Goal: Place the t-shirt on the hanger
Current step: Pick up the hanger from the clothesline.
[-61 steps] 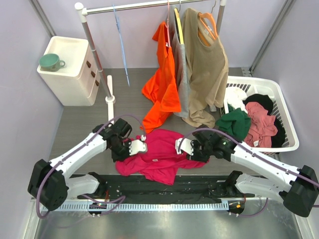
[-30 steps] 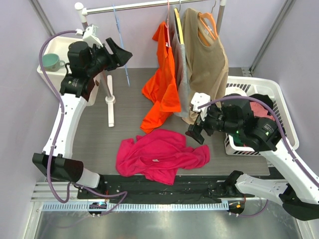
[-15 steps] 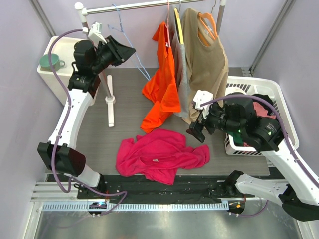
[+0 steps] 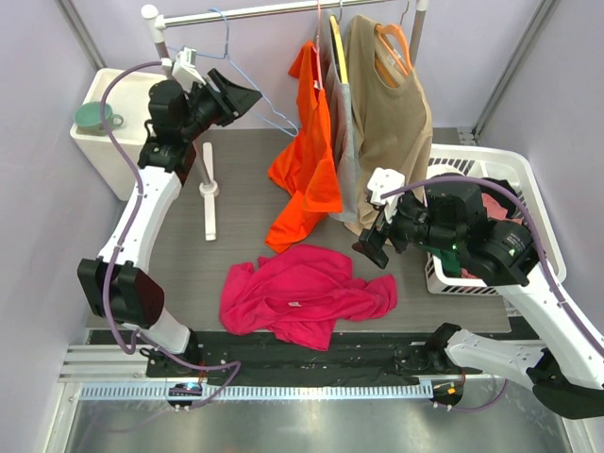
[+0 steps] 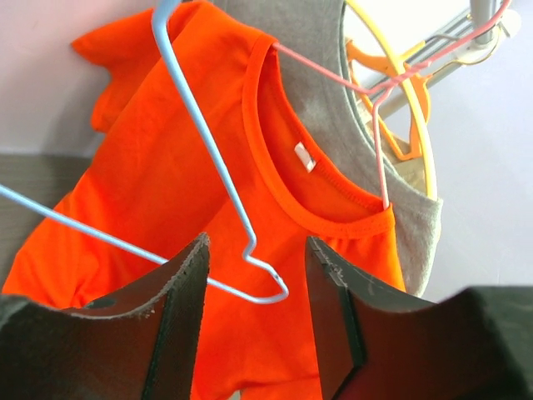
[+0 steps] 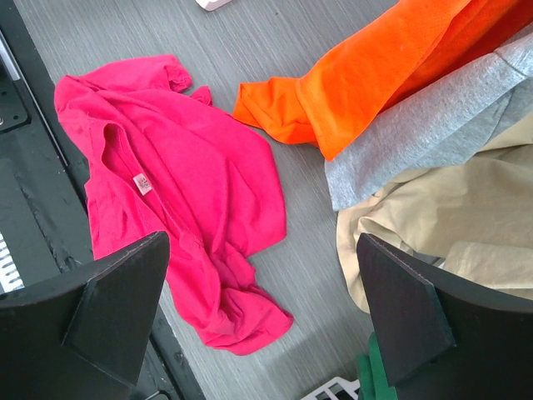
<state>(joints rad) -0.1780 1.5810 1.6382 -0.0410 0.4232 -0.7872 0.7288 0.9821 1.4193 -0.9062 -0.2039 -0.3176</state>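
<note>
The magenta t-shirt (image 4: 302, 293) lies crumpled on the table near the front edge, its white neck label facing up. It also shows in the right wrist view (image 6: 191, 183). The light-blue wire hanger (image 4: 269, 118) hangs by its hook from the rail, turned so that its triangle shows. My left gripper (image 4: 247, 97) is raised beside it and open. In the left wrist view the hanger (image 5: 208, 150) has its lower corner between my open left gripper's (image 5: 256, 242) jaws, and I cannot see any touch. My right gripper (image 4: 366, 250) is open and empty, held above the table right of the t-shirt (image 6: 262, 242).
An orange t-shirt (image 4: 307, 160), a grey one and a tan one (image 4: 392, 123) hang on the rail (image 4: 283, 11) right of the hanger. A white basket (image 4: 538, 198) of clothes stands at the right. A white cabinet (image 4: 127, 142) with a green cup stands at the back left.
Both grippers have left the t-shirt and risen. The left arm went up to the rail. The blue hanger has swung round from edge-on, its lower corner now further right.
</note>
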